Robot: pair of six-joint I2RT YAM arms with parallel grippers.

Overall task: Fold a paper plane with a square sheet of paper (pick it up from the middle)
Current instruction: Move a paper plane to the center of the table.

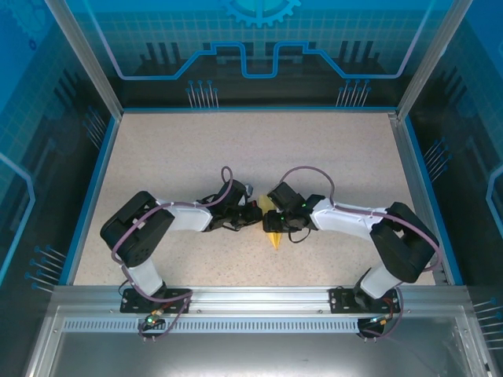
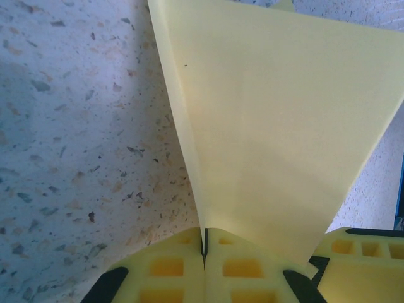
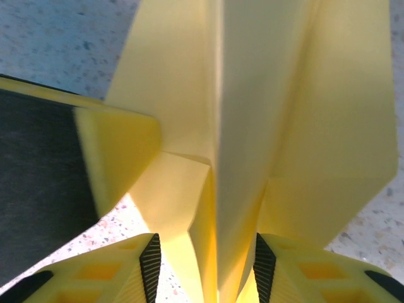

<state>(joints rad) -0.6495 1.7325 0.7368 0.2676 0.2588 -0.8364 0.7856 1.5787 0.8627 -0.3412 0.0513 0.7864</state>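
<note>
The left gripper (image 2: 204, 243) is clenched. Its two yellow fingers meet at the bottom centre of the left wrist view with no gap, and the lower edge of the paper plane (image 2: 278, 126) is pinched in the seam between them. From there the pale-yellow paper fans upward as a broad wedge across the centre and right of the frame. It stands off the speckled table (image 2: 76, 139), which takes up the left side.

In the right wrist view the right gripper (image 3: 207, 255) has its jaws part-way apart at the bottom edge, one finger on each side of the plane's raised centre crease. The folded layers run down into the gap and lie close against the inner pads, but I cannot tell whether they are squeezed or merely straddled. The wings spread toward the upper left and the right of the frame. At middle left, a yellow finger pad on a black body touches the paper.

From above, the two arms meet at the middle of the table with their gripper heads nearly touching. The plane's pointed tip pokes out just below them, toward the bottom of the frame.
</note>
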